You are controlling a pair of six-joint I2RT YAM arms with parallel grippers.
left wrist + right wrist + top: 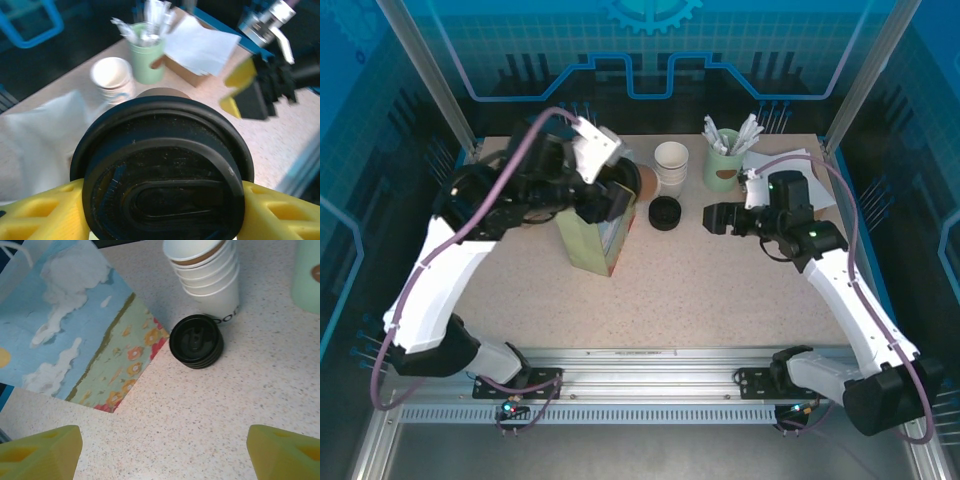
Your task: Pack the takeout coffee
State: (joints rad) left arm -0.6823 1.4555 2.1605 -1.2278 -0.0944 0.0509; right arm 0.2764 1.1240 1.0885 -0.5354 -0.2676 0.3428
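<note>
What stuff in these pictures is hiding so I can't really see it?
Left wrist view: the black lid of the takeout coffee hides most of its sides; the bottom edge cuts off the left fingers.
Top view: the left arm covers the opening of the paper bag, hiding its inside.
Right wrist view: the top edge cuts off the white cup stack; the right edge cuts off the green cup.

We see the coffee [162, 175] topped in black, a bag [75, 325] printed with blue sky, white clouds and red-yellow flowers, white cups [212, 285], black spare lids [196, 341], a mint-green holder [146, 65] and a speckled beige worktop [225, 410].
</note>
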